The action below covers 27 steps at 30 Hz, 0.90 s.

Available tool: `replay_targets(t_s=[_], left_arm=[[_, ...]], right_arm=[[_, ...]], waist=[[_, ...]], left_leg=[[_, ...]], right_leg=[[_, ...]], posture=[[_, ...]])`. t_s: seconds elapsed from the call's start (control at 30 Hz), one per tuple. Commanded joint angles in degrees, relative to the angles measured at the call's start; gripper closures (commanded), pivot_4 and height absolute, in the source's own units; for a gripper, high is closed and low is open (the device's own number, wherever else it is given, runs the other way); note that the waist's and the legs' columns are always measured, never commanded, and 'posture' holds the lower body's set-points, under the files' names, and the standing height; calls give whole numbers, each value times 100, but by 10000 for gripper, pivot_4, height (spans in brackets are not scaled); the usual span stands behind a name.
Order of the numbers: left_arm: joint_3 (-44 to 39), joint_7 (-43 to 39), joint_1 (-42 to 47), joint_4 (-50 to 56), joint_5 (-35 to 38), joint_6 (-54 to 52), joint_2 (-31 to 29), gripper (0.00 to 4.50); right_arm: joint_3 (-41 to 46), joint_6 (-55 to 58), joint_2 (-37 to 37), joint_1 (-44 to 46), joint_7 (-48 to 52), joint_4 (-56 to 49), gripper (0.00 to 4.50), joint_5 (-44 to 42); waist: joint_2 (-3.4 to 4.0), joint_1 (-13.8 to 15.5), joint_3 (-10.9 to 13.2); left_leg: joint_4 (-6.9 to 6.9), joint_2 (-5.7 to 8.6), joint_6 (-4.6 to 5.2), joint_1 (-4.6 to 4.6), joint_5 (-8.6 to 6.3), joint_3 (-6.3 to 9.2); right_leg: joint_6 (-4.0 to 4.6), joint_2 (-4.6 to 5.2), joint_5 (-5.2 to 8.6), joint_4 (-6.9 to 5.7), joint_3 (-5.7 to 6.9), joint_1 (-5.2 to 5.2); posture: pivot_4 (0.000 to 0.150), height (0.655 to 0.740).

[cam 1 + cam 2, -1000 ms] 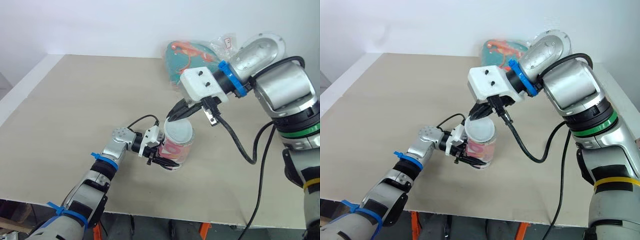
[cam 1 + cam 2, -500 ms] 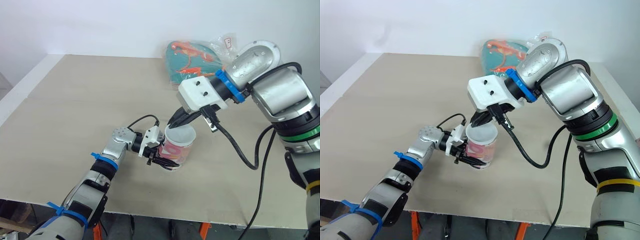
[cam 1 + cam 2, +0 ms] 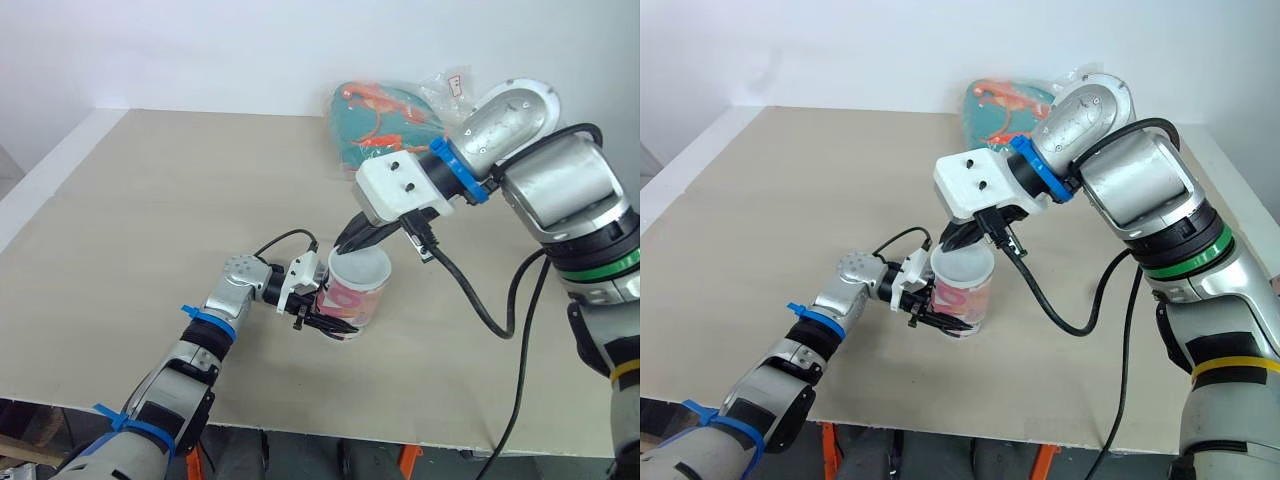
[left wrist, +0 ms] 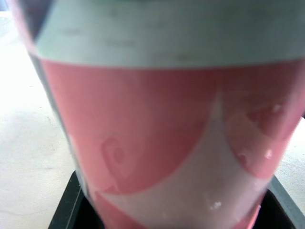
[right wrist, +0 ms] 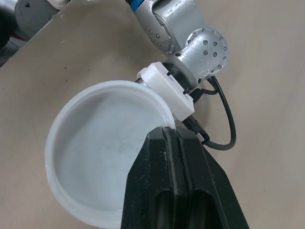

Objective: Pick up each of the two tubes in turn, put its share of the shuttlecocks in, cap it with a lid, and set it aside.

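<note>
A short tube point(image 3: 350, 305) with a pink and white pattern stands near the middle of the table, leaning a little. My left gripper point(image 3: 322, 318) is shut on its lower part; up close its wall point(image 4: 157, 124) stands between the black fingers point(image 4: 66, 212). A white translucent lid point(image 3: 360, 268) sits on the tube's mouth. My right gripper point(image 3: 346, 243) reaches down from the right, shut on the lid's far rim. From the right wrist the lid point(image 5: 102, 143) is a shallow dish with the closed fingertips point(image 5: 170, 136) at its edge. The tube's inside is hidden.
A teal pouch with a flamingo print point(image 3: 385, 125) and a crinkled clear bag point(image 3: 450, 85) lie at the table's far edge, behind my right arm. A black cable point(image 3: 490, 310) hangs from the right wrist. Bare tabletop point(image 3: 150, 200) lies to the left.
My right gripper has dropped slightly with the lid on the tube's mouth. In the last half second almost nothing has moved. The left gripper holds still.
</note>
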<state>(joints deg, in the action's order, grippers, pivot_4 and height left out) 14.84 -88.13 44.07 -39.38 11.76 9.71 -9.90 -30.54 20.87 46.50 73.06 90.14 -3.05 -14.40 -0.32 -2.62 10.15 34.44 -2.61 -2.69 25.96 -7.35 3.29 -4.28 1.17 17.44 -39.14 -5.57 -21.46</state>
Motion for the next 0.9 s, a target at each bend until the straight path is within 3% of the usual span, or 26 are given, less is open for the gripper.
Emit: replay_targets(t_s=[0.03,0.43,0.9], left_arm=[[-90,97,-14,-60,-33,-41,-102,23227],[-91,110,-37,-6,-21,-75,-122,23227],[-90,137,-29,-8,-27,-81,-99,23227]], right_arm=[[181,-40,66,74,236,-100,44616,-6],[305,-145,-137,275,236,162,44616,100],[21,-126,290,-18,236,-331,44616,-116]], waist=[[0,0,0],[0,0,0],[0,0,0]], left_leg=[[0,0,0,0,0,0],[0,-3,0,-1,0,0],[0,-3,0,-1,0,-1]], right_leg=[[0,0,0,0,0,0],[1,-3,-1,0,0,0],[-2,-3,1,0,-1,0]], posture=[[1500,7400],[1500,7400],[1500,7400]])
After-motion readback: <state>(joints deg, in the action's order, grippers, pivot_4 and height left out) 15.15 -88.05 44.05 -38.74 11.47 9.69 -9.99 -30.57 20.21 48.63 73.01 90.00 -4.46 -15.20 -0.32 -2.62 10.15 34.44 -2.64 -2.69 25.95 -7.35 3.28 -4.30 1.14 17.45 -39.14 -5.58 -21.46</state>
